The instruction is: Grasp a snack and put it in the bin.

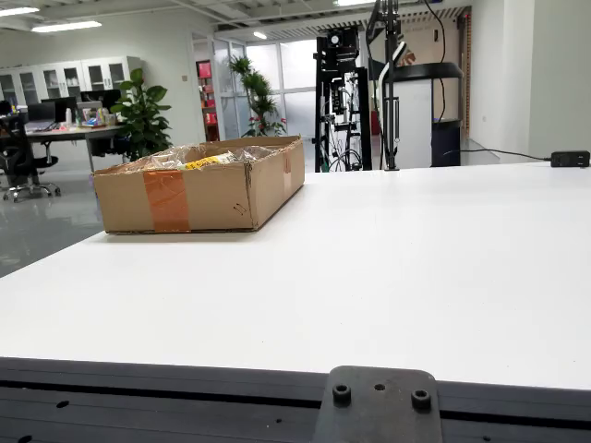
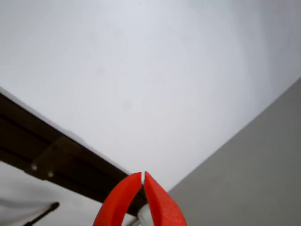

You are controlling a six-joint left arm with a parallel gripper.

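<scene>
- Gripper [image 2: 143,175]: red fingers closed, tips meeting, nothing between them; white table [image 2: 141,84] fills the view beyond the tips.
- Cardboard box [image 1: 199,192]: on the table's far left in the fixed view; gripper not visible there.
- Snacks [image 1: 205,161]: wrapped packets lying inside the box.

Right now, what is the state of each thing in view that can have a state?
Box: open at the top, upright on the table, orange tape on its near wall.
Snacks: lying inside the box, only their tops showing.
Gripper: shut, red fingertips meeting, nothing between them.
Monitor in the office behind: dark.
</scene>
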